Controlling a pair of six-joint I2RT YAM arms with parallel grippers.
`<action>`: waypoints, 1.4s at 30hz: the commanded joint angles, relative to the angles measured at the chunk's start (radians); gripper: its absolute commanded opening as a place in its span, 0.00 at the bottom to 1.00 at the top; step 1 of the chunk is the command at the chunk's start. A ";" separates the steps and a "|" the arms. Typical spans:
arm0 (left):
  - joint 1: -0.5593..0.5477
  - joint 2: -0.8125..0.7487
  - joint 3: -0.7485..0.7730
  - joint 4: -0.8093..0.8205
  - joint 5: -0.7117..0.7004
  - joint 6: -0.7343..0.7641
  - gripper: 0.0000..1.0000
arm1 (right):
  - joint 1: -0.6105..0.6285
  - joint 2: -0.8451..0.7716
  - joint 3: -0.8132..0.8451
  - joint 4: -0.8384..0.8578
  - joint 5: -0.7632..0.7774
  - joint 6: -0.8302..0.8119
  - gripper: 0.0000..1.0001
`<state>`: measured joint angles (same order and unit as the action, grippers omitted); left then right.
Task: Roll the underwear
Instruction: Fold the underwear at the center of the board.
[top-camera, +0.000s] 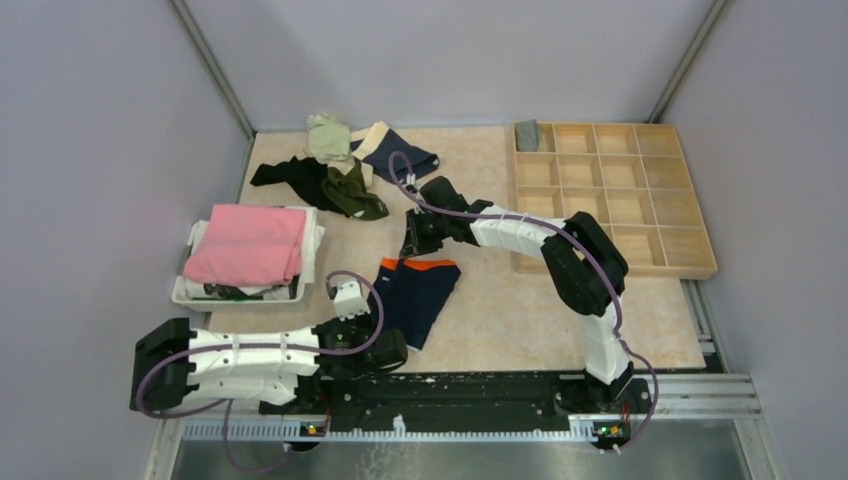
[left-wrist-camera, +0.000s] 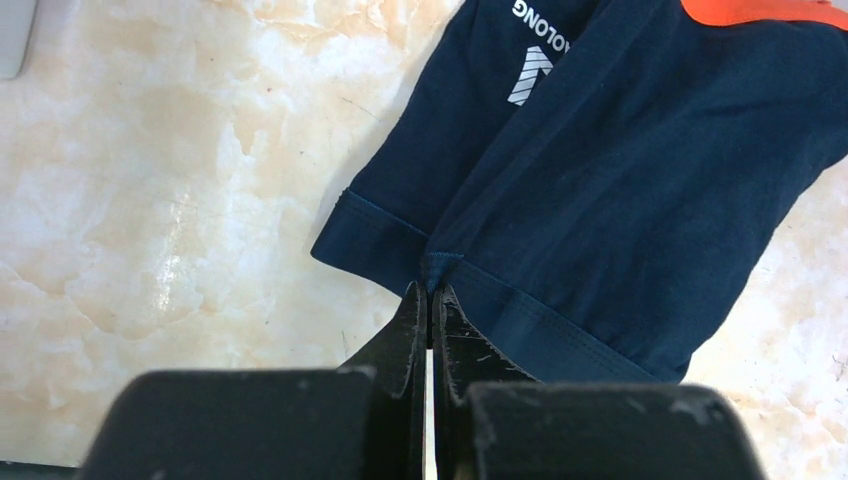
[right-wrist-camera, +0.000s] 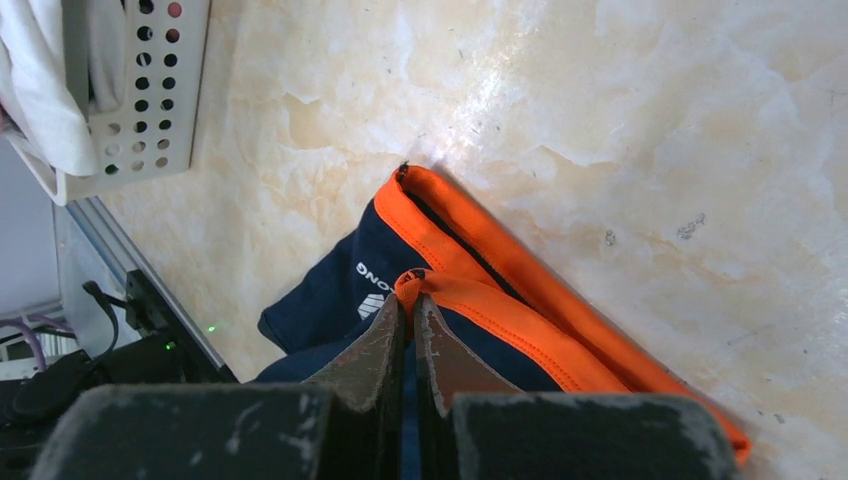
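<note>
Navy underwear (top-camera: 416, 292) with an orange waistband and white lettering lies stretched on the table in front of the arms. My left gripper (left-wrist-camera: 431, 290) is shut on the hem of its near leg end (left-wrist-camera: 440, 265). At the far end my right gripper (right-wrist-camera: 409, 300) is shut on a fold of the orange waistband (right-wrist-camera: 470, 290). The navy underwear (left-wrist-camera: 620, 170) fills the upper right of the left wrist view. More underwear, dark, olive and navy with beige, lies in a heap (top-camera: 345, 165) at the back of the table.
A white perforated basket (top-camera: 190, 290) holding a folded pink cloth (top-camera: 250, 243) stands at the left. At the back right lies a wooden tray (top-camera: 640, 262) of compartments, with a grey roll (top-camera: 527, 134) in its far left cell. Grey walls close in the table.
</note>
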<state>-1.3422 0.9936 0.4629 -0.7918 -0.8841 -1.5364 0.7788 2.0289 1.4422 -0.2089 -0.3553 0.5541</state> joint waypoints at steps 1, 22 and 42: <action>0.031 -0.010 0.034 0.020 -0.029 0.086 0.00 | -0.001 -0.059 0.041 0.015 0.054 -0.016 0.00; 0.278 -0.134 -0.034 0.255 0.052 0.421 0.00 | -0.017 -0.122 0.061 -0.024 0.044 -0.047 0.00; 0.404 -0.038 -0.043 0.305 0.024 0.453 0.00 | -0.027 0.025 0.167 -0.003 -0.011 -0.046 0.00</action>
<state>-0.9550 0.9390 0.4282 -0.4961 -0.8291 -1.0885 0.7620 2.0182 1.5421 -0.2459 -0.3462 0.5228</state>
